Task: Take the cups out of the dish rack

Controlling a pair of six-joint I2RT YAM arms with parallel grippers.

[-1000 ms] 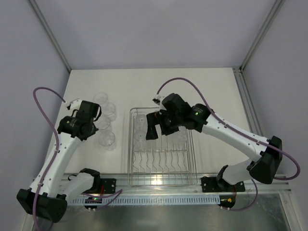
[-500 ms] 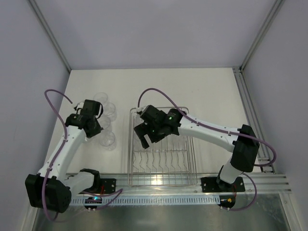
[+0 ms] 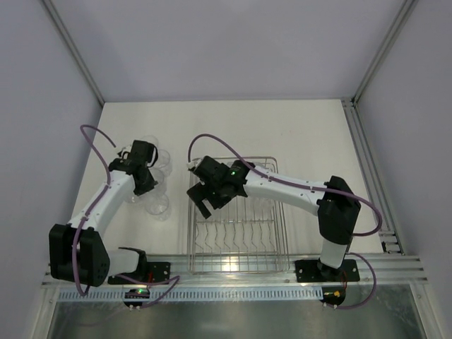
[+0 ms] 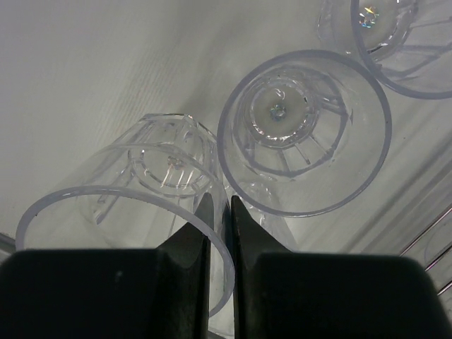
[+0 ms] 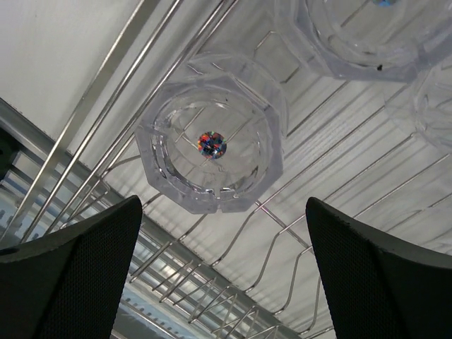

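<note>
My left gripper (image 4: pixel 220 205) pinches the wall of one small clear plastic cup (image 4: pixel 162 166), just beside other cups (image 4: pixel 304 134) above the white table (image 4: pixel 85 70). My right gripper (image 5: pixel 222 203), spread wide, hangs over an upturned clear cup (image 5: pixel 212 145) inside the silver wire dish rack (image 3: pixel 236 240).

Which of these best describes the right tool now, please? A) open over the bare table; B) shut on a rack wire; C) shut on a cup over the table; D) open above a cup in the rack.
D: the right tool hangs with its jaws spread wide on either side of a cup that sits on the wires of the rack.
</note>
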